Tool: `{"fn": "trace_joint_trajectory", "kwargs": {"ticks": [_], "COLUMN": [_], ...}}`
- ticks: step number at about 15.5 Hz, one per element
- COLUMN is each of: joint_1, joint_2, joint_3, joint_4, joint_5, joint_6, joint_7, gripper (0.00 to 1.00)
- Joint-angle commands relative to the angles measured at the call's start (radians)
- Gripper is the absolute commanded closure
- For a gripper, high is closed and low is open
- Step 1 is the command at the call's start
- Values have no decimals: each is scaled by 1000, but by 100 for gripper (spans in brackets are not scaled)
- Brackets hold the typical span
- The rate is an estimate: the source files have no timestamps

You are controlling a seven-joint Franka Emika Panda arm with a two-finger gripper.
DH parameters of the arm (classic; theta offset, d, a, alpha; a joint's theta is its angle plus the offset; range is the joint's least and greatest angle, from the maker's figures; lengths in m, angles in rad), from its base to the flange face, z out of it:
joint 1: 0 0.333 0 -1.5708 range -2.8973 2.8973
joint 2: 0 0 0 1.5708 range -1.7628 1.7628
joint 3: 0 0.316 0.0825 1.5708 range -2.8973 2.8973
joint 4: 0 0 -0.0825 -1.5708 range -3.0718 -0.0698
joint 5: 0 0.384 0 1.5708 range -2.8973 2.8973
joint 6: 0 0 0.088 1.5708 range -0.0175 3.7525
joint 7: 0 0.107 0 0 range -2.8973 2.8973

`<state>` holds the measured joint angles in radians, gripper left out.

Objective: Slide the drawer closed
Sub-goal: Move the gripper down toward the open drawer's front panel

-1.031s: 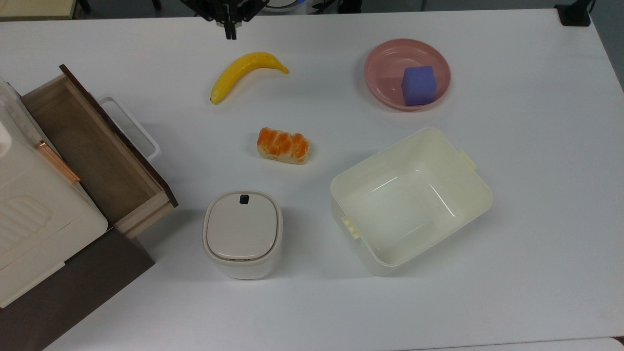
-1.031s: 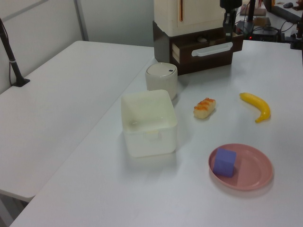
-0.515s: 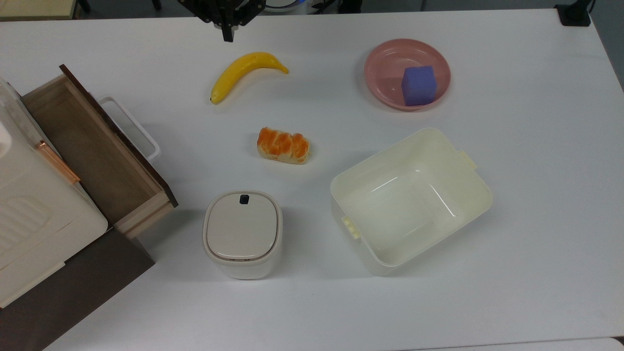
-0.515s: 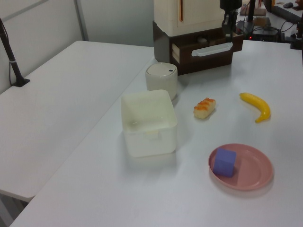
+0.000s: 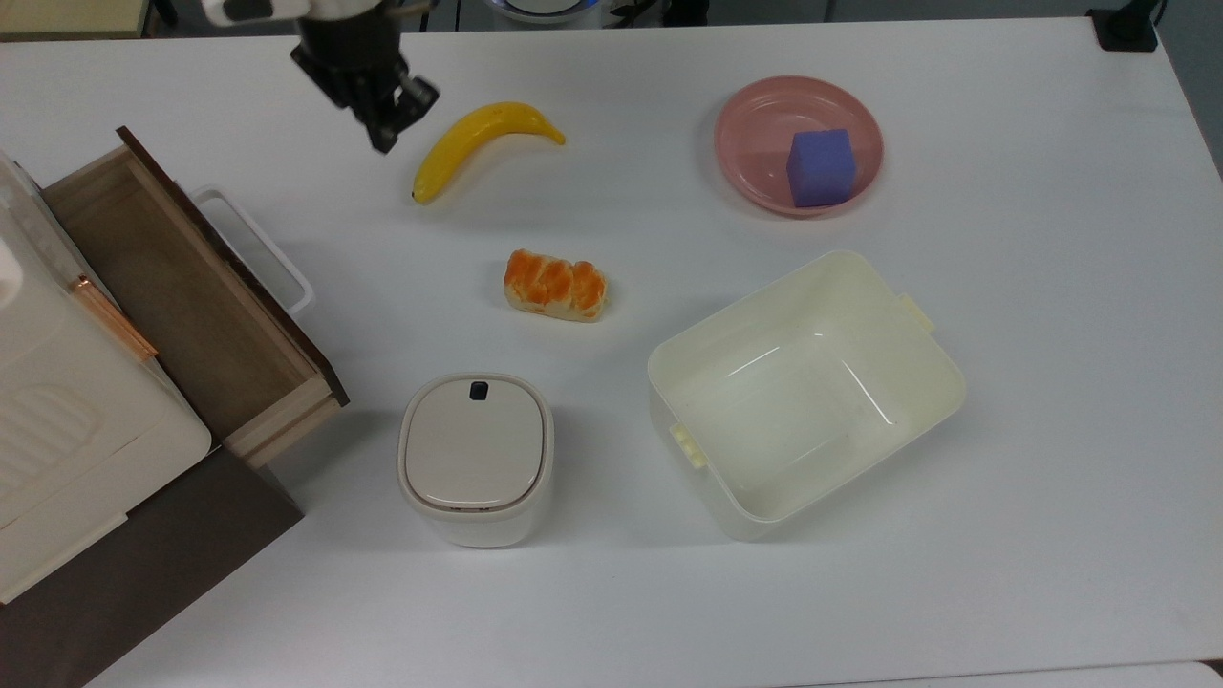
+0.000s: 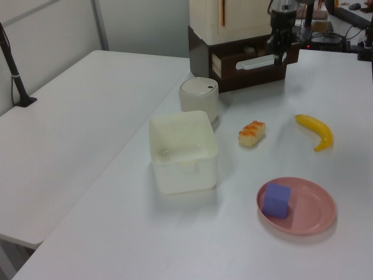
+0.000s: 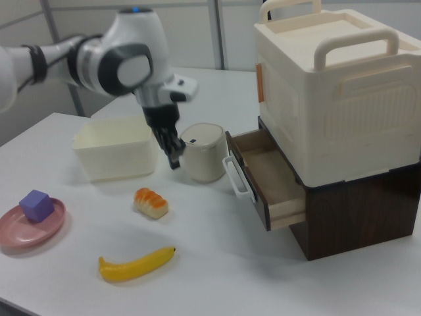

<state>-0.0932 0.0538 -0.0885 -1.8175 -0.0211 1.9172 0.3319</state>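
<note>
Looking first at the drawer [image 5: 182, 296], we find it pulled well out of the dark brown cabinet [image 7: 358, 210] at the top view's left edge, its light wooden interior exposed and its white loop handle [image 5: 256, 250] pointing toward the table [image 5: 1051, 382] centre. In the right view, the drawer [image 7: 266, 178] projects beneath a cream storage box [image 7: 335, 85] stacked on the cabinet. We see the gripper [image 5: 384, 139] hanging above the table between the handle and the banana [image 5: 482, 139], near both but touching neither. In the left view, the gripper [image 6: 277, 57] appears in front of the drawer's front panel. The jaws are shut; nothing is visibly held. Moving outward, a piece of bread [image 5: 556, 285] lies near the table centre, and a lidded white bin [image 5: 476, 457] stands just beside the drawer's near corner in the top view. An open cream tub [image 5: 807, 392] sits to the top view's right of the bin. A pink plate [image 5: 755, 134] well apart carries a purple cube [image 5: 820, 167].
</note>
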Motion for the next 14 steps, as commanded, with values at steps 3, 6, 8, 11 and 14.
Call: {"fn": "trace_joint_trajectory", "kwargs": {"ticks": [3, 6, 8, 11, 14], "joint_1": [-52, -65, -79, -105, -114], "joint_2": [92, 129, 173, 221, 245], "joint_3": [-2, -5, -5, -5, -5], "joint_4": [-77, -59, -17, 50, 99], "joint_5": [17, 9, -5, -20, -43], "joint_6": [244, 305, 310, 313, 315], "joint_7": [145, 157, 171, 208, 214], "gripper": [100, 100, 100, 100, 100]}}
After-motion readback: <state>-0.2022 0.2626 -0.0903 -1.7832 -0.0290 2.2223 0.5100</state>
